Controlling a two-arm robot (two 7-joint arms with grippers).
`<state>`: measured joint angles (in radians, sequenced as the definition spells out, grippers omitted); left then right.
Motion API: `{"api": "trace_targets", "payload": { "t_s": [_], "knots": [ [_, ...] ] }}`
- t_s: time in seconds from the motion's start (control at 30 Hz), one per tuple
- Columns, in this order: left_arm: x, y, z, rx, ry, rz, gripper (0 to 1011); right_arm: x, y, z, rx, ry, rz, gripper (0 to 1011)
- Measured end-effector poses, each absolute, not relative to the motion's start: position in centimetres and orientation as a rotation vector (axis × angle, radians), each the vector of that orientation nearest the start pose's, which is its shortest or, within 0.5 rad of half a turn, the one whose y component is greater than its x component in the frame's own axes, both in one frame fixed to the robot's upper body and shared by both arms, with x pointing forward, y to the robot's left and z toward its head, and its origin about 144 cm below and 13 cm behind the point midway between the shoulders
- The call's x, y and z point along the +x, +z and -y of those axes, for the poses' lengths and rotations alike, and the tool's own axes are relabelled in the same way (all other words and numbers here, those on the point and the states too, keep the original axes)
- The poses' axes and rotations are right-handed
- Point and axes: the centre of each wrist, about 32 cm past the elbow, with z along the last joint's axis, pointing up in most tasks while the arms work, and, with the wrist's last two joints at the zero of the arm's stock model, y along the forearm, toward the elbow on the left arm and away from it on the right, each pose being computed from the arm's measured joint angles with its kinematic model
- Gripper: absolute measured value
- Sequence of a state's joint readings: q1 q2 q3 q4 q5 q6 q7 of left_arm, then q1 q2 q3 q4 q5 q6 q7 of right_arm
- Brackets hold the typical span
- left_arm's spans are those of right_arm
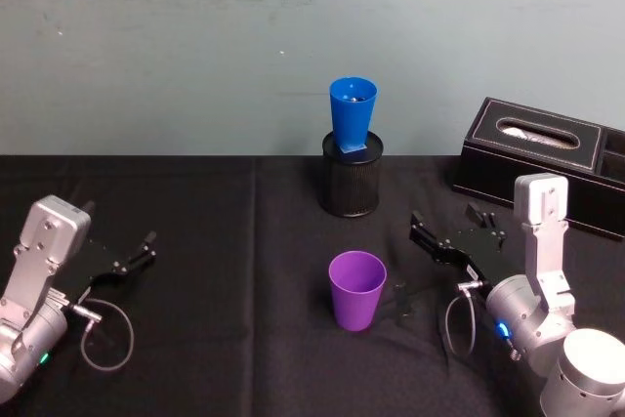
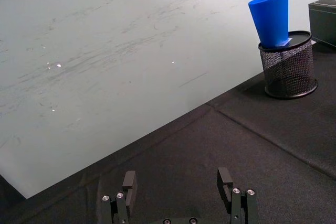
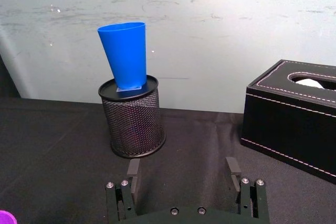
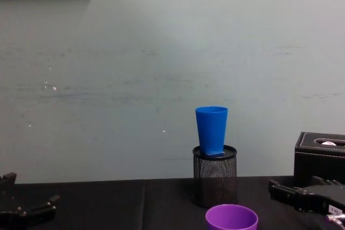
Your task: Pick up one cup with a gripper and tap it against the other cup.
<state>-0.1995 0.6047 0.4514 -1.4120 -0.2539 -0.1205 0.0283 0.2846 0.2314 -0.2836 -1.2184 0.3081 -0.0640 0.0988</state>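
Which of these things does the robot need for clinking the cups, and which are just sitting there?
Needed:
purple cup, standing on the table
blue cup, sitting on top of the mesh pen holder
right gripper, open, beside the purple cup

Just sitting there:
mesh pen holder
black tissue box
left gripper, open, off to the left

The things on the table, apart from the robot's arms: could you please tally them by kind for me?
Cups: 2, the purple cup and the blue cup
Mesh pen holders: 1, the black mesh holder with the blue cup standing on top of it
Tissue boxes: 1, the black tissue box
Total: 4
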Motion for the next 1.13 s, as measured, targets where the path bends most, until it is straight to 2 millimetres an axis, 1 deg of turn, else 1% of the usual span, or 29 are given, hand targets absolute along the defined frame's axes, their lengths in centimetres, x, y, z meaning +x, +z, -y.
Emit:
{"api": "trace_targets", "payload": {
  "t_s": [1.13],
  "knots": [
    [48.86, 113.97, -30.97, 0.305, 1.248, 0.285, 1005, 52.98, 112.38, 23.76, -0.042, -1.294, -0.055, 1003]
  ]
}}
